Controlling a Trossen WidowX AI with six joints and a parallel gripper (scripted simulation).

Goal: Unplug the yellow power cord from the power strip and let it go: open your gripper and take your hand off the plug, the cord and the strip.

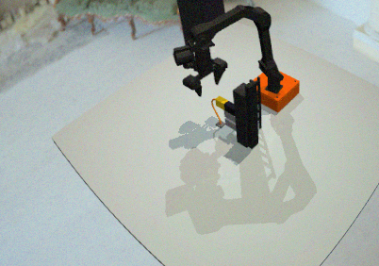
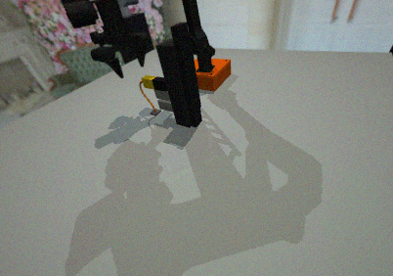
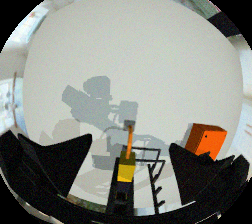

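My gripper [image 1: 208, 88] [image 2: 132, 70] [image 3: 132, 143] is open and empty, in the air above and to the side of the yellow plug [image 1: 221, 102] [image 2: 147, 82] [image 3: 126, 171]. Its fingers are clear of the plug, with the plug lying between them only as seen from the wrist. The plug is beside the upright black power strip [image 1: 246, 120] [image 2: 180, 90], at the outer end of a short black piece. Whether it is seated in a socket is unclear. The orange cord [image 1: 216, 110] [image 2: 146, 98] [image 3: 130, 142] curves down from the plug.
The cord reaches a small dark block [image 1: 220, 124] [image 2: 155, 112] [image 3: 129, 123] on the table. Grey blocks sit beneath the short black piece. A thin black ladder-like frame [image 1: 259, 104] stands behind the strip. The orange arm base [image 1: 280, 97] [image 2: 213, 79] [image 3: 206, 140] is beyond it.
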